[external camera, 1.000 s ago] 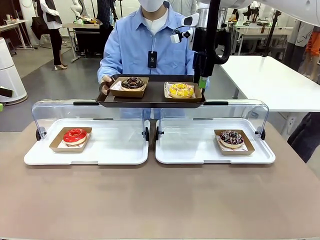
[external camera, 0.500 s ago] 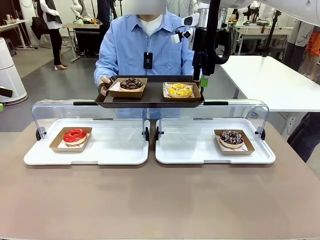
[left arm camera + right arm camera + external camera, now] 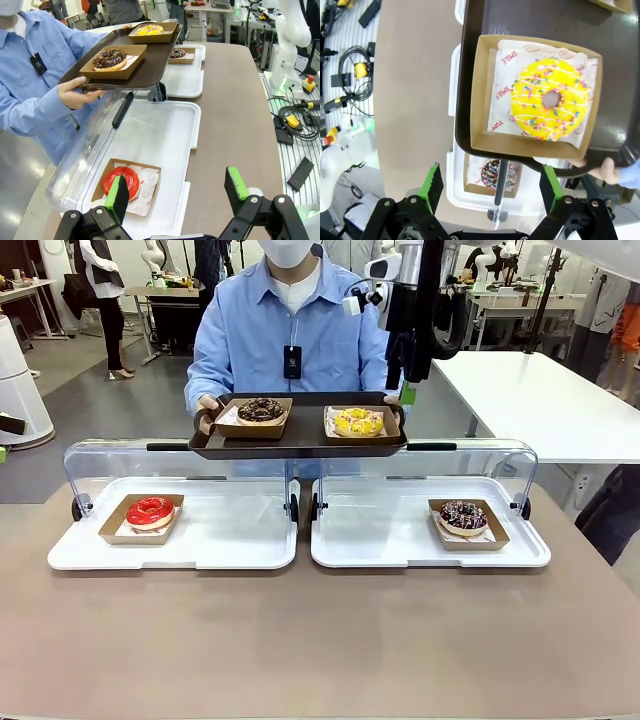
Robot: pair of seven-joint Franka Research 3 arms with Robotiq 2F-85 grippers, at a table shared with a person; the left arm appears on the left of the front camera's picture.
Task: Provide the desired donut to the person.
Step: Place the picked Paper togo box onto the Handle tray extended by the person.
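The person (image 3: 290, 330) in a light blue shirt holds a dark brown tray (image 3: 300, 445) over the display case. On it sit a chocolate donut (image 3: 260, 409) and a yellow sprinkled donut (image 3: 358, 421), each in a cardboard tray. My right gripper (image 3: 405, 392) hangs open just above the tray's right end. From its wrist, the right gripper (image 3: 490, 186) is wide open above the yellow donut (image 3: 551, 100), holding nothing. My left gripper (image 3: 177, 187) is open off to the side of a red donut (image 3: 121, 181).
Two white trays (image 3: 170, 540) with raised clear lids (image 3: 180, 465) lie side by side on the brown table. The left one holds the red donut (image 3: 150, 511), the right one a sprinkled chocolate donut (image 3: 462, 516). A white table (image 3: 540, 400) stands at the right.
My right gripper has opened fully and risen a little from the tray's right end. The person's tray has shifted slightly left and down, with both donuts still on it.
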